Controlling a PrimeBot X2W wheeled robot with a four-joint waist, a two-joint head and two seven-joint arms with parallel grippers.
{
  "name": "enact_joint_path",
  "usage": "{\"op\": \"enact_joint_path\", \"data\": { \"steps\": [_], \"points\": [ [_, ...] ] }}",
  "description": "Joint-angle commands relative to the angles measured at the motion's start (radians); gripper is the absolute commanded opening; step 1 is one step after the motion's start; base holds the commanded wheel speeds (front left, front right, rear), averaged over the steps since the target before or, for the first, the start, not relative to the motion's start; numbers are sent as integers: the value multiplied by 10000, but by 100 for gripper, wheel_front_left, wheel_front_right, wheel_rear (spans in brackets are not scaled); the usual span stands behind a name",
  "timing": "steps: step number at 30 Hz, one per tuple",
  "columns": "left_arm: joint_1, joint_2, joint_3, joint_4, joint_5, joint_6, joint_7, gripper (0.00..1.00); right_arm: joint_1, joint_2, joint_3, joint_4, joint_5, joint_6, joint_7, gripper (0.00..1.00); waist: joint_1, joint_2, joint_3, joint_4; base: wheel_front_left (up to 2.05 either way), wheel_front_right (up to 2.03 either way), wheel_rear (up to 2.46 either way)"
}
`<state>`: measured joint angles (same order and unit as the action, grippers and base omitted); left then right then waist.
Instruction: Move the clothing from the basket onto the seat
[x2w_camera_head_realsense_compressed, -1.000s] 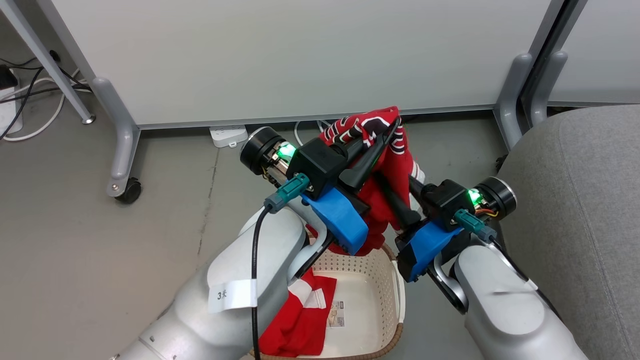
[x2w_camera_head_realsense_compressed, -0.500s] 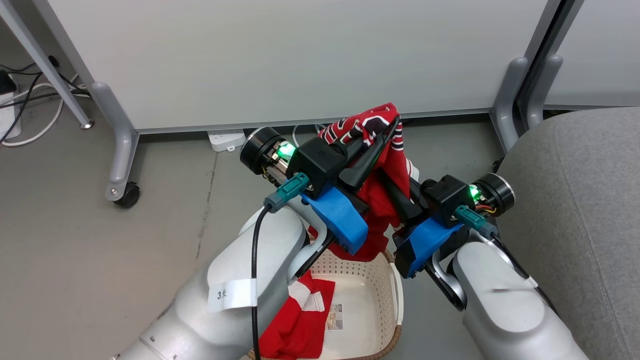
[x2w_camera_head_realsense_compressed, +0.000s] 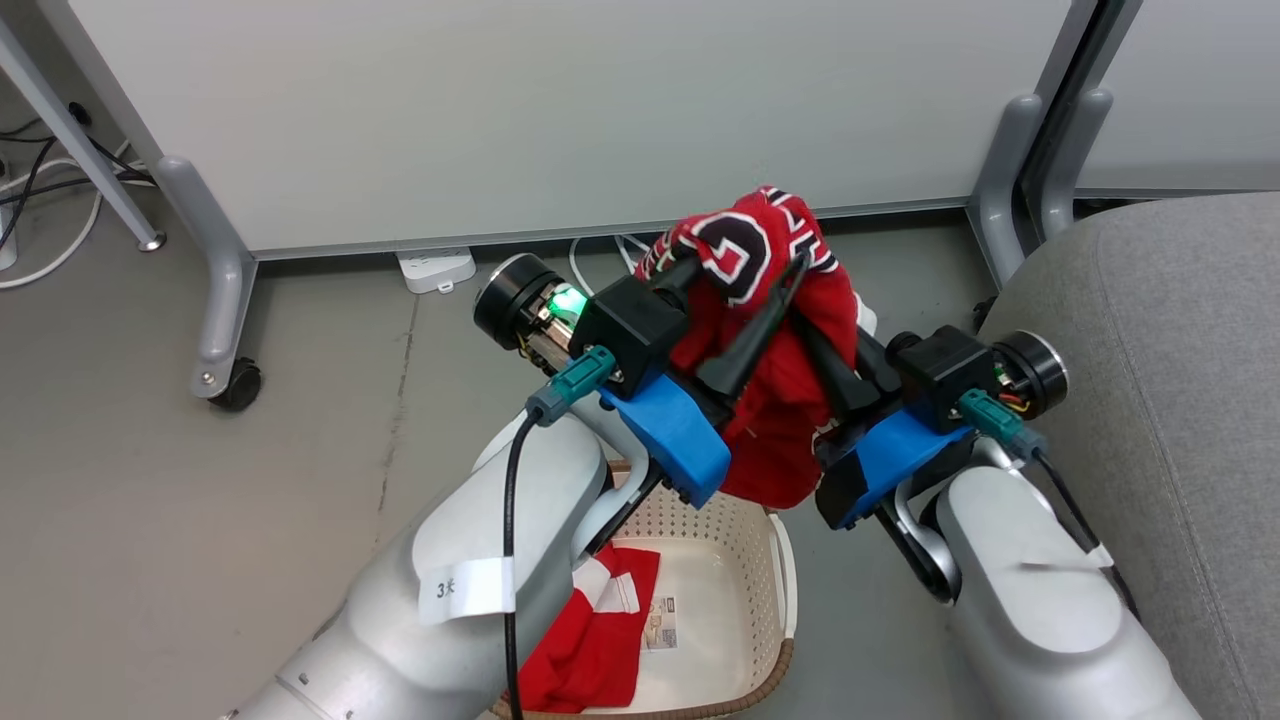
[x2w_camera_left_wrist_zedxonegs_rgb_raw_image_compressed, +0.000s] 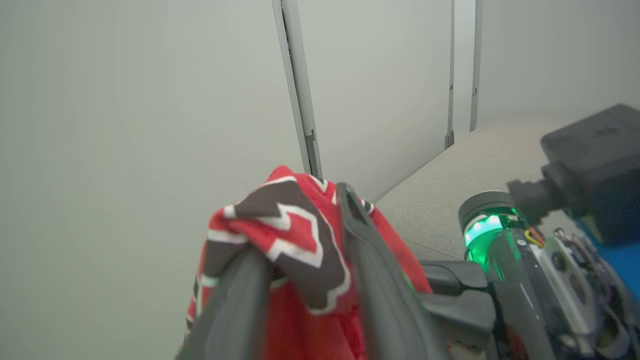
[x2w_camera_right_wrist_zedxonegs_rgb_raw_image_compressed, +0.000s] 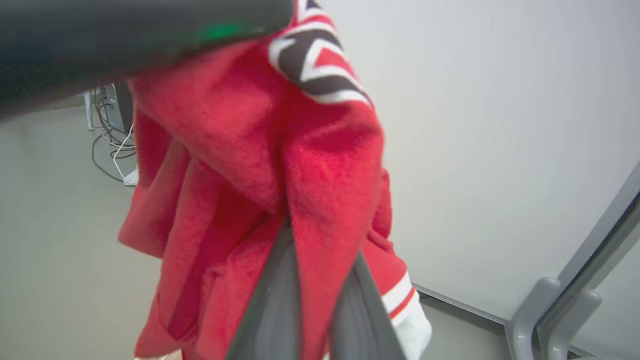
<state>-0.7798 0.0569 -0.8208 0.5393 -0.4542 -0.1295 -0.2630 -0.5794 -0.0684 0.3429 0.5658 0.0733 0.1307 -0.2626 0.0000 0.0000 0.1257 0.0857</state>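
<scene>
Grey floor (x2w_camera_head_realsense_compressed: 200, 450), basket (x2w_camera_head_realsense_compressed: 775, 560) nearest, a second red garment (x2w_camera_head_realsense_compressed: 590, 650) lying in its left part. Above the basket hangs the jersey (x2w_camera_head_realsense_compressed: 770, 400), clear of the rim, held by the right gripper. Left gripper (x2w_camera_head_realsense_compressed: 745, 285) has jaws opening round the bunched, lettered top; right gripper (x2w_camera_right_wrist_zedxonegs_rgb_raw_image_compressed: 317, 280) is clamped on a fold lower down. Jersey looks light, limp and drapey, likely to swing or snag, so bunched folds are the best hold. Seat (x2w_camera_head_realsense_compressed: 1180, 350) lies right, partition (x2w_camera_head_realsense_compressed: 600, 100) behind.

Office or lab space, by the look: white partition panels (x2w_camera_head_realsense_compressed: 560, 110) on grey castor feet (x2w_camera_head_realsense_compressed: 236, 384), bare grey floor (x2w_camera_head_realsense_compressed: 200, 520), power strip (x2w_camera_head_realsense_compressed: 436, 268), loose cables (x2w_camera_right_wrist_zedxonegs_rgb_raw_image_compressed: 111, 150), upholstered seat (x2w_camera_head_realsense_compressed: 1180, 330).
</scene>
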Motion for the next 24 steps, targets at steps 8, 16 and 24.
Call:
{"op": "enact_joint_path", "data": {
  "steps": [8,16,24],
  "points": [
    [292,52,32,-21,287,2,-27,100,-51,-282,-1220,-566,36,3,-35,0,0,0,433,-496,0,0,0],
    [509,219,-14,-189,645,3,-27,100,115,-433,-2256,-1298,-50,3,-36,0,0,0,929,-1307,0,0,0],
    [620,374,-15,-696,1062,2,-26,100,459,-561,-3062,-2103,-34,1,-36,0,0,0,1320,-2436,0,0,0]
  ]
}}
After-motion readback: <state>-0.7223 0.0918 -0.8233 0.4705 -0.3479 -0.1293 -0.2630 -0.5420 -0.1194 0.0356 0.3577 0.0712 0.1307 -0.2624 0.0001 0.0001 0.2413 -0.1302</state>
